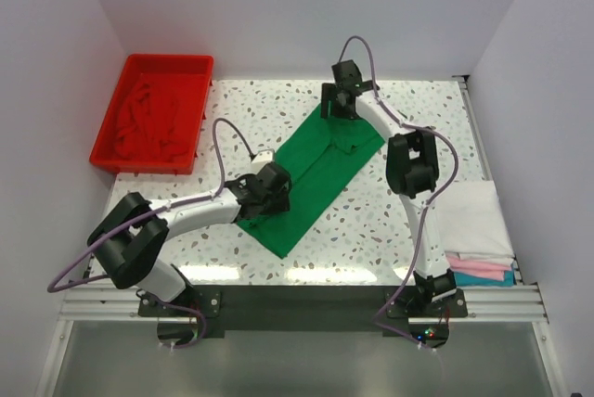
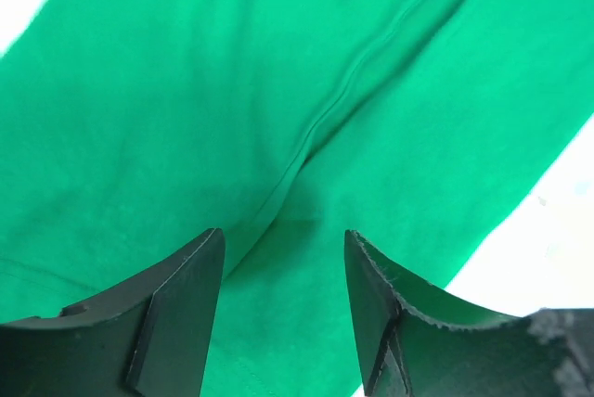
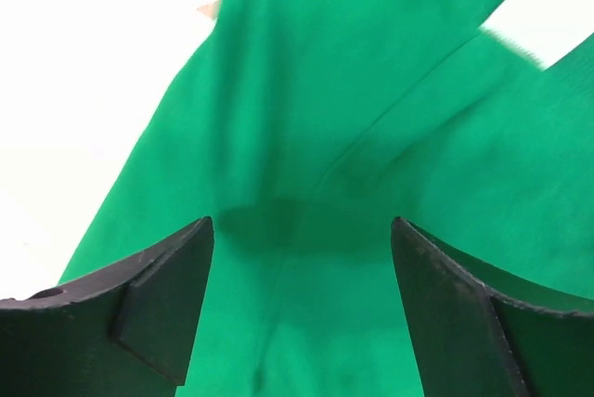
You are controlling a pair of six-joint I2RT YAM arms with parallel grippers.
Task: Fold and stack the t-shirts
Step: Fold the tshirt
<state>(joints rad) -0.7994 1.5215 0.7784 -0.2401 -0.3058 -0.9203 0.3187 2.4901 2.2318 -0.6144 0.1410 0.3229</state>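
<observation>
A bright green t-shirt (image 1: pixel 320 170) lies flat on the speckled table (image 1: pixel 408 221) as a long folded strip, running diagonally from near left to far right. My left gripper (image 1: pixel 264 198) hovers over its near left end. In the left wrist view that gripper (image 2: pixel 284 239) is open, with only green cloth (image 2: pixel 278 91) and a fold seam beneath it. My right gripper (image 1: pixel 340 117) is over the far end. In the right wrist view it (image 3: pixel 302 225) is open just above overlapping layers of the green t-shirt (image 3: pixel 306 119), with nothing between its fingers.
A red plastic tray (image 1: pixel 167 60) at the far left holds crumpled dark red t-shirts (image 1: pixel 148 123). At the right edge sits a stack with a folded white t-shirt (image 1: pixel 473 211) on top of pink (image 1: pixel 478 268) and teal (image 1: pixel 484 278) ones. Walls enclose the table.
</observation>
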